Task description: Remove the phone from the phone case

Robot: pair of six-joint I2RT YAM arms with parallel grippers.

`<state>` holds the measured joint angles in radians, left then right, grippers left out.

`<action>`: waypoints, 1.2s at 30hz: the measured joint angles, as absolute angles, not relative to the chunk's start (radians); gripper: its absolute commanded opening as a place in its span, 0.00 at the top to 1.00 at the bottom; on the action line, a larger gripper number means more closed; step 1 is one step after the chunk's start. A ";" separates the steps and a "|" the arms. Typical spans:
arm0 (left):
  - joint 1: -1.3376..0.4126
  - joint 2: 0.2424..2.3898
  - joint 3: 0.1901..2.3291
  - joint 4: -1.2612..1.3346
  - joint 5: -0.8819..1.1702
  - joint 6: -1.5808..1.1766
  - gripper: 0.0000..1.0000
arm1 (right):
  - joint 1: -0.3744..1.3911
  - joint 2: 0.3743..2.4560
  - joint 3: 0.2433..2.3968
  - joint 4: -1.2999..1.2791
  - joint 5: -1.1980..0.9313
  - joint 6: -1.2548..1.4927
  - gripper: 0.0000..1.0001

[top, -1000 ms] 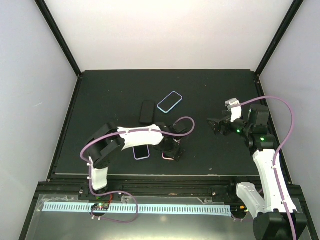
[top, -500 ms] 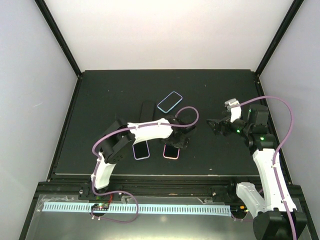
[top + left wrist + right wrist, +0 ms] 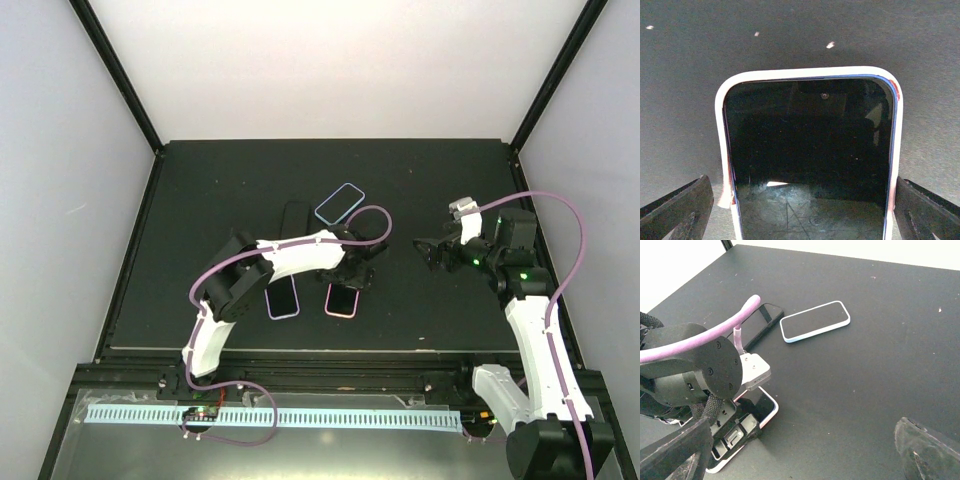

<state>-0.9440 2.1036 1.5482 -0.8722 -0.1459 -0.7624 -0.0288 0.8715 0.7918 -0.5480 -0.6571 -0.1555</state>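
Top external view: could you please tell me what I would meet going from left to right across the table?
purple-edged phone → pink-edged phone → right gripper

Left arm [image 3: 695, 365] over pink-cased phone [image 3: 766, 409]

Top cam looks down on the whole surface [image 3: 430, 180] from behind — left wrist cam sits right over the pink-cased phone [image 3: 810, 150], right wrist sees it from farther off.
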 measured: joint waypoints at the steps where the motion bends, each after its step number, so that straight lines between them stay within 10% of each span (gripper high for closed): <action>1: -0.945 2.104 1.548 -0.875 -0.154 -0.764 0.01 | -0.029 0.872 0.792 -0.548 -0.657 -0.155 0.00; 16: -0.935 2.145 1.602 -0.902 -0.145 -0.703 0.02 | -0.029 0.873 0.790 -0.549 -0.657 -0.156 0.00; 36: -0.918 1.819 1.456 -0.815 -0.039 -0.572 0.37 | -0.029 0.886 0.790 -0.550 -0.657 -0.163 0.03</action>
<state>-0.9180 1.8191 1.4559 -0.8146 -0.0395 -0.5720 -0.0288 0.8860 0.7902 -0.5499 -0.6571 -0.1627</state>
